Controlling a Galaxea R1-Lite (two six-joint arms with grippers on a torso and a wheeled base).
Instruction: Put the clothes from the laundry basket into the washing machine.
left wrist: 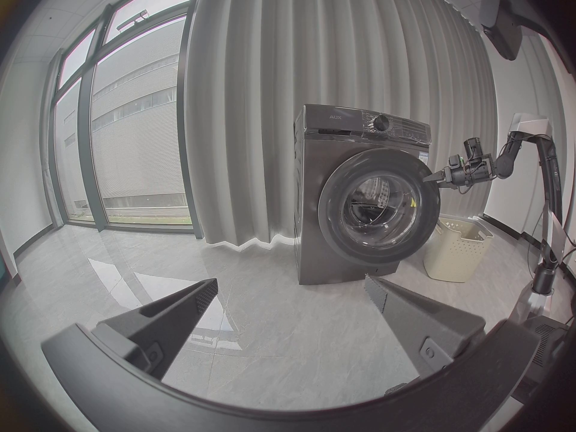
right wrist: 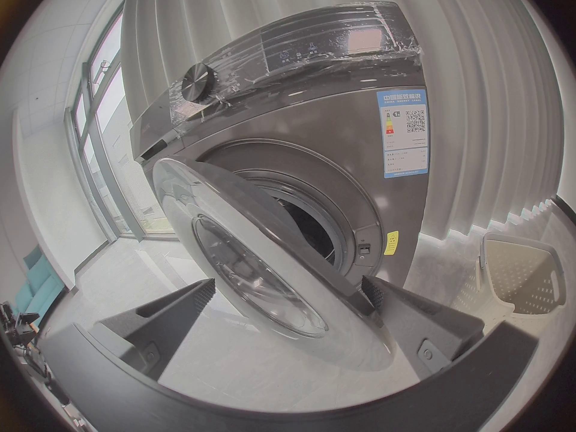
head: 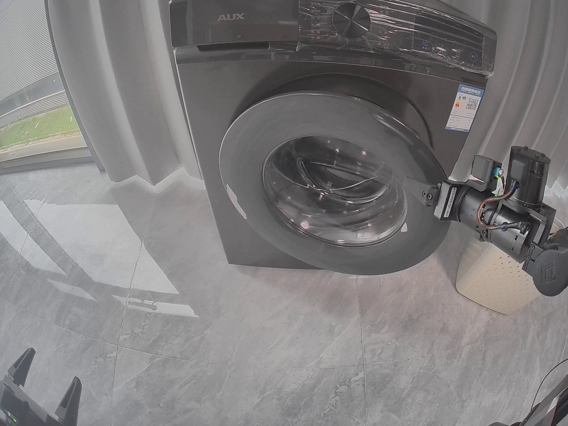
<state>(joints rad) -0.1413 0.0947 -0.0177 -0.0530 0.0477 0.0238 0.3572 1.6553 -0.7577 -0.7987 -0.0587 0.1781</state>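
Note:
The grey washing machine [head: 236, 90] stands against the curtain, its round glass door [head: 331, 184] swung partly open. In the right wrist view the dark drum opening [right wrist: 312, 223] shows behind the door [right wrist: 258, 271]. My right gripper [head: 431, 195] is at the door's right rim, open, with the rim between its fingers [right wrist: 420, 325]. A cream laundry basket [head: 497, 279] sits on the floor right of the machine; its visible inside [right wrist: 522, 271] shows no clothes. My left gripper [head: 50, 368] hangs low at the near left, open and holding nothing, far from the machine [left wrist: 360, 199].
White curtains [head: 118, 90] hang behind and beside the machine. A tall window [head: 29, 90] is at the far left. Glossy grey floor tiles [head: 236, 338] stretch open in front of the machine. The door sweeps out over the floor ahead of it.

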